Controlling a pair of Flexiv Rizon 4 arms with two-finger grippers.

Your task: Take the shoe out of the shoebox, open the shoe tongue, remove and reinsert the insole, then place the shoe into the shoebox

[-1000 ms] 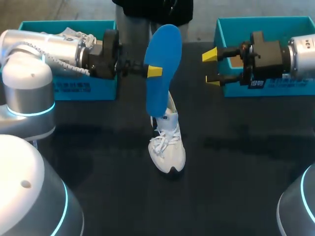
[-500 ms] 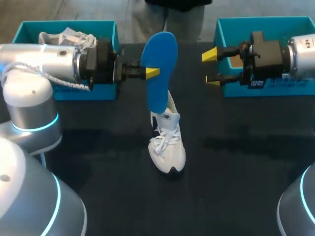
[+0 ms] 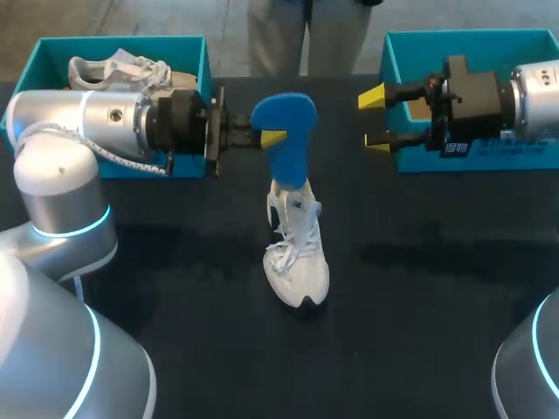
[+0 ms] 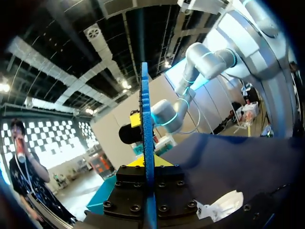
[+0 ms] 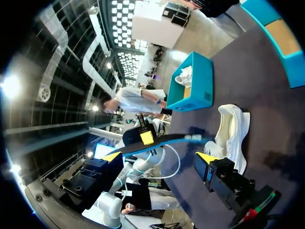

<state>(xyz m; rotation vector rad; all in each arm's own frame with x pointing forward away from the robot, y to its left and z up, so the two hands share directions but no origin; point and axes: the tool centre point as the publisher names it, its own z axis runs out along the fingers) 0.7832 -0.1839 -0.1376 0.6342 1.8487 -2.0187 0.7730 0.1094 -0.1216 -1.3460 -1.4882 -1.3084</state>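
My left gripper (image 3: 272, 138) is shut on a blue insole (image 3: 286, 144), gripping its edge above the middle of the table. The insole's lower end hangs at the opening of a white shoe (image 3: 297, 253), which stands on the dark table with its toe toward me. In the left wrist view the insole (image 4: 146, 119) shows edge-on between the fingers, with the shoe (image 4: 221, 206) below. My right gripper (image 3: 374, 120) stands open to the right of the insole, holding nothing. From the right wrist, the insole (image 5: 162, 140) lies ahead of the open gripper (image 5: 159, 157), beside the shoe (image 5: 231, 131).
A teal shoebox (image 3: 122, 161) at the back left holds a second white shoe (image 3: 118, 68). Another teal box (image 3: 476, 44) stands at the back right, behind my right wrist. The table in front of the shoe is bare dark cloth.
My left arm has turned and drawn back slightly, tipping the insole away from upright and lowering it toward the shoe's opening. The right arm and the shoe have stayed put.
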